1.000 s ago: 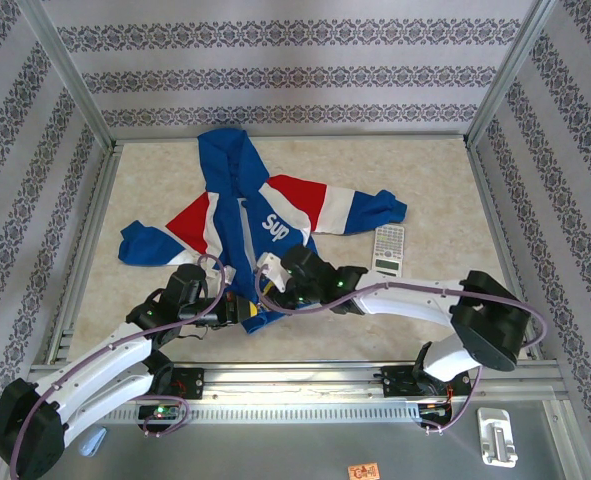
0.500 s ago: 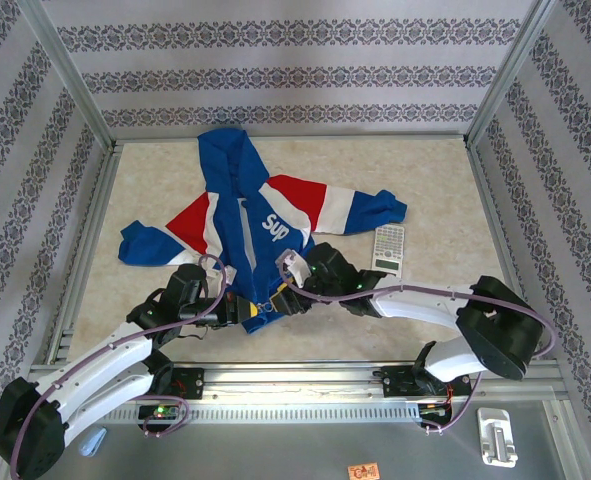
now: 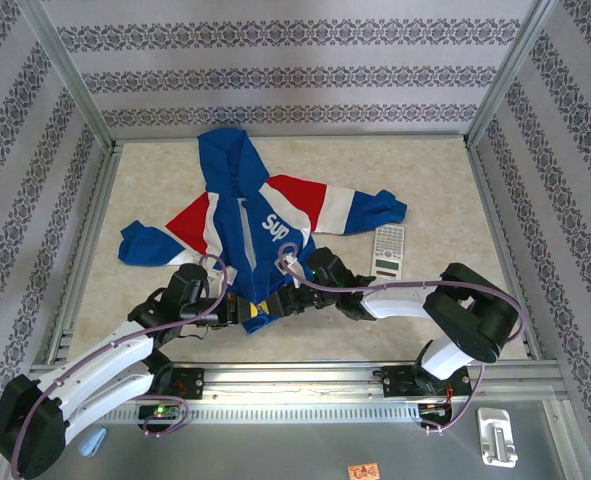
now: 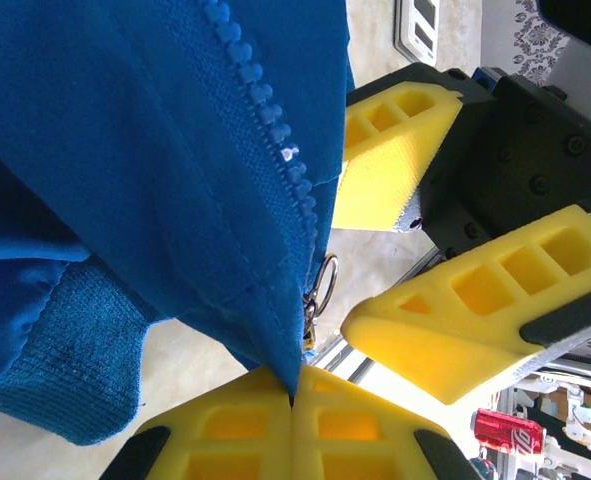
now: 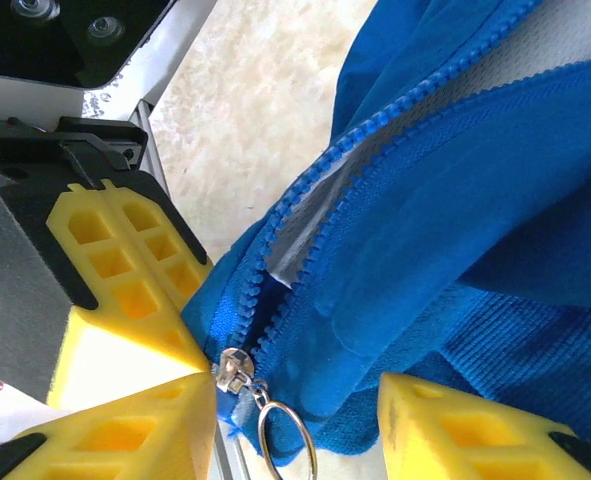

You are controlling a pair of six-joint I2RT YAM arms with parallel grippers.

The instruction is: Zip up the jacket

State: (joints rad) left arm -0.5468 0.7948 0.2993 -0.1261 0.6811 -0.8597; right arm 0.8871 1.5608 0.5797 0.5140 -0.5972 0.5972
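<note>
- Lying flat on the desk, the jacket has its hood toward the far wall and its hem toward the arm bases, so the zipper's long axis runs away from the robot with its bottom end nearest both claws
- The left claw is clenched on the bottom corner of the hem, yellow pads pressed together on a point of blue fabric just below the zipper's lower end
- The right claw is released, its pads apart on either side of the zipper slider; the slider sits just beside one pad and does not look gripped
- The pull ring hangs from the slider in the gap between those pads, touching neither as far as can be seen
- Above the slider the teeth lie parted over grey lining, so the zip looks barely begun and nearly all of the task remains
- The right claw is the one nearer the slider, reaching in from the right side of the hem, with the two claws just beside each other
- The next move likely calls for the right claw to clench on the slider or ring, then draw it along the zipper toward the hood while the left claw holds the hem taut
- The risk is pinching loose cloth instead of the slider
- A calculator lies on the desk to the right of the jacket, apart from both claws
</note>
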